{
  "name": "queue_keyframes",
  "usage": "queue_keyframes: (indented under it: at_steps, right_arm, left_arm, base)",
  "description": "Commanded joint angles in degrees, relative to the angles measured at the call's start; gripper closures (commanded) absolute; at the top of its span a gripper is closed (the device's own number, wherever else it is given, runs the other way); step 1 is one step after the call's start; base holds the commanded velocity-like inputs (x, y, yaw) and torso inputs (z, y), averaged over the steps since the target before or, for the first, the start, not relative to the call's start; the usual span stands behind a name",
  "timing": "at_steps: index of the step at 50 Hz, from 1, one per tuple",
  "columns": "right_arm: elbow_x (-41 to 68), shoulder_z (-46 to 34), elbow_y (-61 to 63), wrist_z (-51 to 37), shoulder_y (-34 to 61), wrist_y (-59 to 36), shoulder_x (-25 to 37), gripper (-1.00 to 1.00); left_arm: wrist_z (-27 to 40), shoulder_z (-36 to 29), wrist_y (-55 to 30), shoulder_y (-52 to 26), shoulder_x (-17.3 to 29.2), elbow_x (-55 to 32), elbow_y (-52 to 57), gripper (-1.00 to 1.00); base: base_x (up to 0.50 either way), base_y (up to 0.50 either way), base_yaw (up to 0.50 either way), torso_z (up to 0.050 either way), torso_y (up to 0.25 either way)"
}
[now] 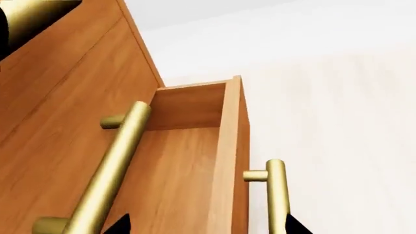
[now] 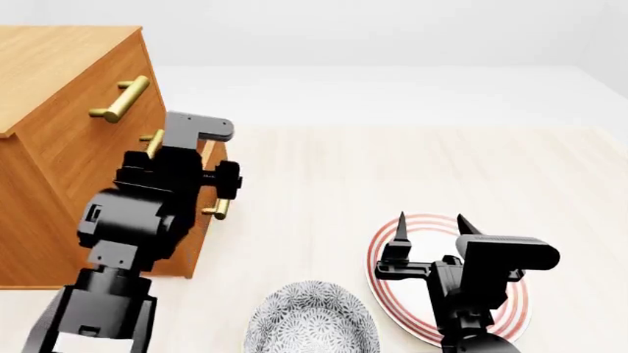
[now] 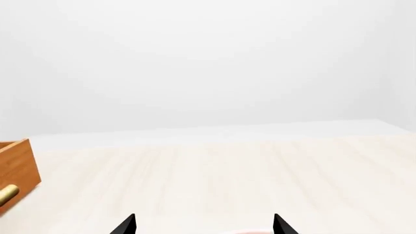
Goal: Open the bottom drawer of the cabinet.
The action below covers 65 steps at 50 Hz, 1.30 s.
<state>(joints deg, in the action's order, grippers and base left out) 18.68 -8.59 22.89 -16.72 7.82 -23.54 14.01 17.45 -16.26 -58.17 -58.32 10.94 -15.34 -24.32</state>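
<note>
- The cabinet (image 2: 59, 140) stood on the pale floor (image 2: 393, 169) at the left of the head view. It was a big orange-brown wooden box.
- The bottom drawer (image 1: 221, 146) was pulled part of the way out. In the left wrist view, its front stuck out past the cabinet's face, and its wooden side wall and bare inside showed.
- The bottom drawer's brass handle (image 1: 278, 195) was a gold bar on the front of that drawer. In the head view, only one end of it peeked out beside the left arm.
- The middle drawer's handle (image 1: 107, 175) was another gold bar, just above the open drawer.
- The top drawer's handle (image 2: 123, 99) was high on the cabinet front and easy to see from the head.
- The left gripper (image 1: 208, 225) was right at the bottom drawer. Its two black tips were apart, one on each side of the drawer front and handle. I could not tell if they were touching the bar.
- The right gripper (image 2: 430, 226) was well away from the cabinet. Its two pointed fingers were spread wide and held nothing.
- A white plate with red rings (image 2: 387, 254) lay on the floor under the right gripper.
- A patterned grey and white bowl (image 2: 312, 320) sat on the floor just beside the plate.
</note>
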Motion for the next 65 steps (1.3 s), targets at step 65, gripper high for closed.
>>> queue_keyframes:
  at_steps: [65]
  right_arm:
    - [1.6, -0.7, 0.5, -1.5, -0.2, 0.9, 1.7, -1.00]
  left_arm:
    - [-21.0, -3.0, -3.3, -3.6, -6.7, -9.9, -18.3, -1.00]
  base:
    - [0.00, 0.00, 0.00, 0.000, 0.000]
